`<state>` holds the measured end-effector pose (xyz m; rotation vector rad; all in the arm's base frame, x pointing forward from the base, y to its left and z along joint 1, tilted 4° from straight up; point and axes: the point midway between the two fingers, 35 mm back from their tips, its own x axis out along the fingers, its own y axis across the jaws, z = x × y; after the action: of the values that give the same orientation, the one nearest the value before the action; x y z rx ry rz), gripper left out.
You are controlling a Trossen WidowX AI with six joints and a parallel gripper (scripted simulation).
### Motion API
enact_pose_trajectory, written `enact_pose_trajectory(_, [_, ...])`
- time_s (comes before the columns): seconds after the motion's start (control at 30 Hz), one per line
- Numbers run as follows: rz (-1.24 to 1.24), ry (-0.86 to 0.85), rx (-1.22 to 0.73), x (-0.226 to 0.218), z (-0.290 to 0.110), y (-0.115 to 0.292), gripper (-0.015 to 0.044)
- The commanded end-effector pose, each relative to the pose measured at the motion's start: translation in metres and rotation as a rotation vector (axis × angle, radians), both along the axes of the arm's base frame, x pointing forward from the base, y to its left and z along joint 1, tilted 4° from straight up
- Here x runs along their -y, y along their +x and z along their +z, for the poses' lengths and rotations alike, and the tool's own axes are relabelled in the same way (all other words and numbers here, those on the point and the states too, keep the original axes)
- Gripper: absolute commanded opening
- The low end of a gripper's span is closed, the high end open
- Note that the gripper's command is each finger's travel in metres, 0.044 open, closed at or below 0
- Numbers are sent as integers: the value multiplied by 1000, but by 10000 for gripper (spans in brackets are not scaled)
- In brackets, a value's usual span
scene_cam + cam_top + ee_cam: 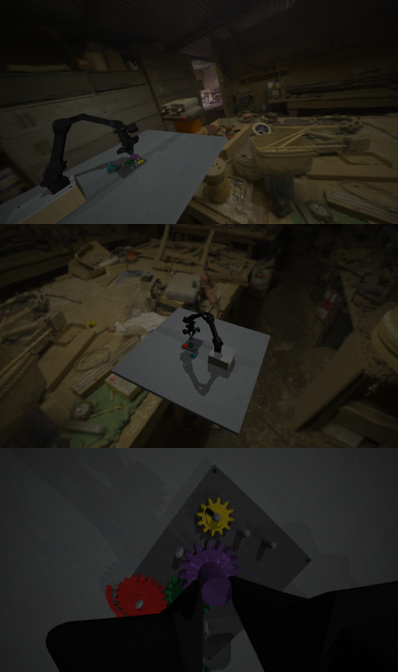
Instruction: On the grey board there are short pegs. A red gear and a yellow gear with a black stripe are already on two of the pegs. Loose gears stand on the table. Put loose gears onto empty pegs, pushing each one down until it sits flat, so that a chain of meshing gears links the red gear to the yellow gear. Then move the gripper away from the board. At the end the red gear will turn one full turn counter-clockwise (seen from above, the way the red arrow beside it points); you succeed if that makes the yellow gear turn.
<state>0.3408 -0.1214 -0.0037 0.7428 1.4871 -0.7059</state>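
Note:
My gripper [214, 584] [191, 336] [130, 153] is shut on the handle of the purple gear [210, 560] [191, 338] [134, 157], holding it above the grey board [165, 538]. In the wrist view it overlaps part of the green gear [175, 591] [130, 162], which is on the board beside the red gear [135, 598] [185, 346]. The yellow gear [223, 523] [140, 161] sits on a peg toward the board's far corner. Bare pegs show at the left [179, 552] and right [243, 533] of the purple gear. How high the purple gear is over the pegs is hard to tell.
A teal gear [193, 356] [111, 167] stands on the table off the board, on the arm base's side. Another bare peg [268, 543] stands near the board's right corner. The red arrow [111, 600] curves beside the red gear. The arm's base block [221, 358] is near the board.

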Motion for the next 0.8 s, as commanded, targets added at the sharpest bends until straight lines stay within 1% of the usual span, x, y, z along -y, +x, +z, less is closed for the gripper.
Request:
enact_pose_trajectory(0.0, [-109, -7, -5, 1, 1, 0, 0])
enact_pose_trajectory(0.3, [-352, -13, -13, 1, 2, 0, 0])
enact_pose_trajectory(0.77, [-363, -13, -14, 0, -4, 0, 0])
